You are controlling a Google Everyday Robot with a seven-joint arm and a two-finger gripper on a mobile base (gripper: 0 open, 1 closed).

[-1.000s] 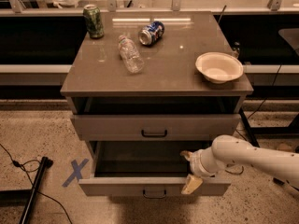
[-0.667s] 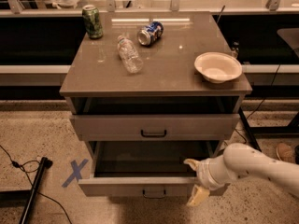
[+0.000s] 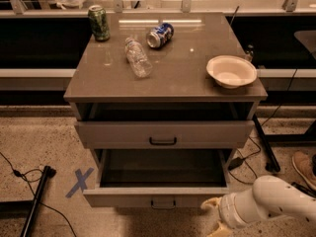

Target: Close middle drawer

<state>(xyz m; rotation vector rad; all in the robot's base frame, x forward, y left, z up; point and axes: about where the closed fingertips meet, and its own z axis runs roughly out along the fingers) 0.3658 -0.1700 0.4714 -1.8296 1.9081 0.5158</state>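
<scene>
My gripper [image 3: 215,216], fingers spread, sits low right, just below the middle drawer [image 3: 123,197] front; bare floor [image 3: 123,225] before it gives passage; pole [image 3: 35,201] well left.

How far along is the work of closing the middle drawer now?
Done: nothing visible; the middle drawer stands pulled far out, its dark inside showing. In hand: the pincer is low by the front's right end, holding nothing. Left: push the front in flush.

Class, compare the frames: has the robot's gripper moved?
Yes. The white two-finger gripper has dropped lower in view, from beside the right end of the open grey middle drawer to below its front.
</scene>
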